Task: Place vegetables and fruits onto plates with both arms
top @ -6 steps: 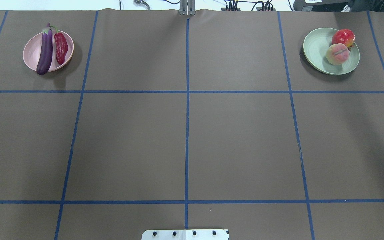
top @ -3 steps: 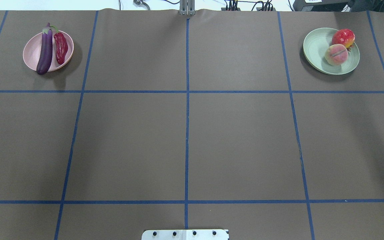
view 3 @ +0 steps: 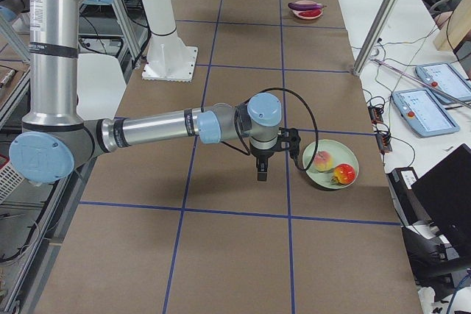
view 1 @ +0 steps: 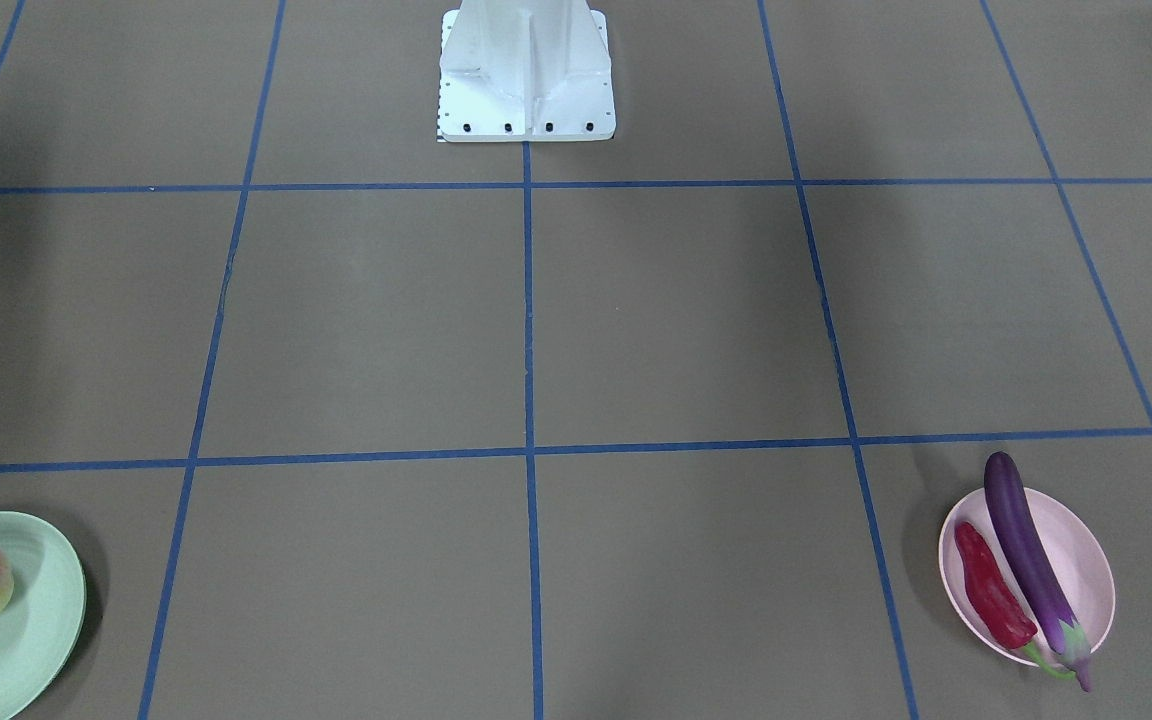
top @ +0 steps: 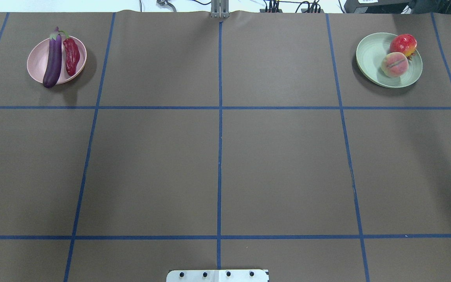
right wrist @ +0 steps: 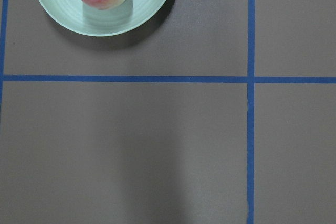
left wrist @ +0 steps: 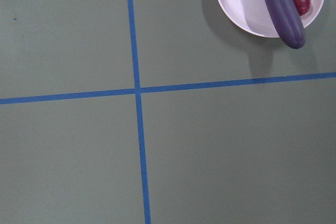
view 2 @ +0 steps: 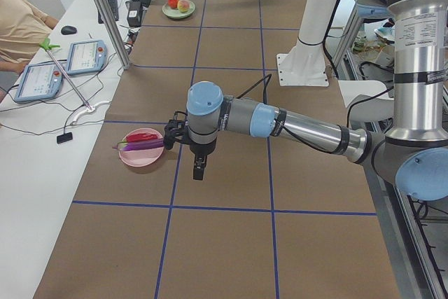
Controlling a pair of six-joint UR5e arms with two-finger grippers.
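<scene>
The purple eggplant (top: 53, 60) and the red chili pepper (top: 71, 56) lie side by side on the pink plate (top: 37, 64) at the far left. The peach (top: 394, 64) and the red-orange fruit (top: 403, 44) sit on the mint green plate (top: 370, 55) at the far right. My left gripper (view 2: 199, 170) hangs above the table, beside the pink plate (view 2: 140, 157). My right gripper (view 3: 261, 174) hangs beside the green plate (view 3: 331, 176). Both show only in the side views, so I cannot tell whether they are open or shut.
The brown table is marked with blue tape lines (top: 219, 156). The white robot base (view 1: 526, 75) stands at the near edge. Metal frame posts (view 2: 105, 12), tablets (view 2: 84, 57) and an operator's arm are past the table's far edge.
The peach has shifted very slightly on the green plate. Nothing else has visibly moved.
</scene>
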